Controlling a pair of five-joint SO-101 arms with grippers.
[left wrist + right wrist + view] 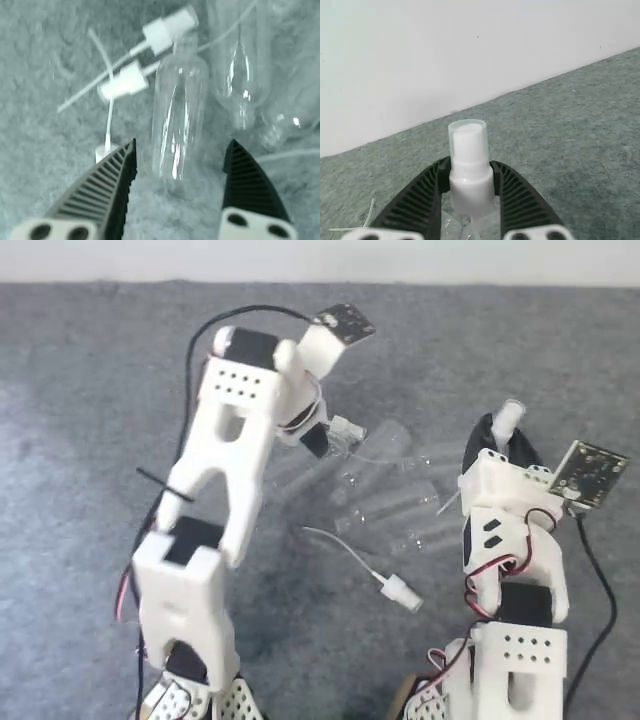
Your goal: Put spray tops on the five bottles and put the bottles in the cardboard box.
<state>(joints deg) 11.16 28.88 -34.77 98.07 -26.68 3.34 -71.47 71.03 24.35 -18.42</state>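
Note:
Several clear bottles lie side by side on the grey carpet between the arms. My left gripper is open just above one lying bottle, with a finger on either side of it. Two loose spray tops lie by that bottle's neck. Another spray top with its thin tube lies nearer the arm bases. My right gripper is shut on a loose white spray top with its thin tube, held above the carpet at the right.
Grey carpet covers the whole table, open at the far left and far right. A pale wall runs along the back. A brown corner shows at the bottom edge between the arm bases.

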